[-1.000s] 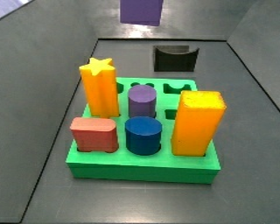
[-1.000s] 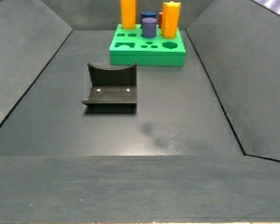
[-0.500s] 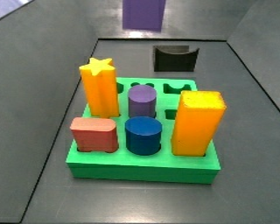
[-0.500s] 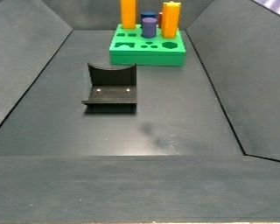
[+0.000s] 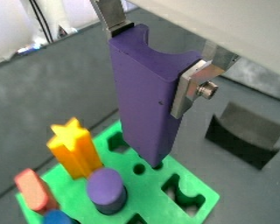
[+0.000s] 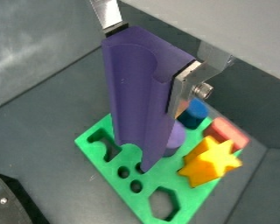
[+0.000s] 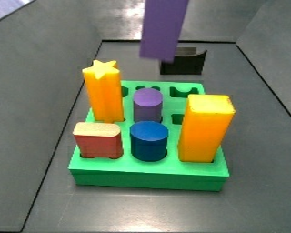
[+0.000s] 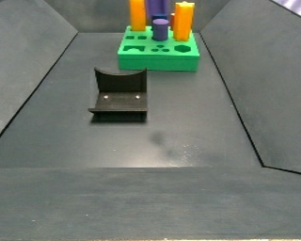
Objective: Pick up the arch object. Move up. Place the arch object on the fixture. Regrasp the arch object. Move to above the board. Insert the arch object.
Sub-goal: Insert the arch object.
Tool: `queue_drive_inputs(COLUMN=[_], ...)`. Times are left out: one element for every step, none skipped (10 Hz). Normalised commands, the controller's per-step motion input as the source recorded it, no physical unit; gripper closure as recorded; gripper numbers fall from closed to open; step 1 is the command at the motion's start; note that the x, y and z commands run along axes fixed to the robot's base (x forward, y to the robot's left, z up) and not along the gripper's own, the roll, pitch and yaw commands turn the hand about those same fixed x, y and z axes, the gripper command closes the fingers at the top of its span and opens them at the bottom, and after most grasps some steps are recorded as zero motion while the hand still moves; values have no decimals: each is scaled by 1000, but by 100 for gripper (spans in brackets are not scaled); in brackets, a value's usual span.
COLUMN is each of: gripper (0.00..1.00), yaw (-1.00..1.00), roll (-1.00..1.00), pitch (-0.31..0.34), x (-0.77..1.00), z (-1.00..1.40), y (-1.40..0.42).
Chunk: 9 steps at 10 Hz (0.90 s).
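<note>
One piece, the arch object (image 5: pixel 149 96), was held upright in the gripper (image 5: pixel 154 57), whose jaws were closed on its upper part, a silver finger (image 5: pixel 201 83) being pressed flat against one side; the opposite finger was visible at the prism's top left. The piece was suspended above the board (image 7: pixel 148 168), its lower end seen in both wrist views just over the open holes at the board's far edge, clear of the star peg (image 5: pixel 74 149) and the purple cylinder (image 5: pixel 105 191). The step in hand was judged to be the move over the board before insertion: the prism would best be kept vertical, its arch profile turned to match the arch-shaped hole (image 6: pixel 104 147), and lowered only once the outlines were aligned, since the fit looked close. The piece was a smooth, matte, dark-purple prism; the board was a thick bright-green slab with crisp cut-outs. The fixture (image 8: pixel 118 93), a dark angular block, stood empty on the grey floor, well apart from the board.
</note>
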Motion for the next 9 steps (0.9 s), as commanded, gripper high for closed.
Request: queue_drive_inputs(gripper=[100, 100, 100, 100, 100, 100, 100, 100, 100], yaw=[-200, 0, 0, 0, 0, 0, 71, 71, 80], roll=[0, 0, -50, -9, -29, 0, -23, -39, -59], pitch=[96, 0, 10, -36, -57, -34, -90, -91, -77], x=[354, -17, 1000, 1000, 1000, 1000, 1000, 1000, 1000], z=[0, 0, -351, -346, -409, -403, -186, -200, -246], y=[0, 94, 17, 0, 20, 11, 251, 260, 291])
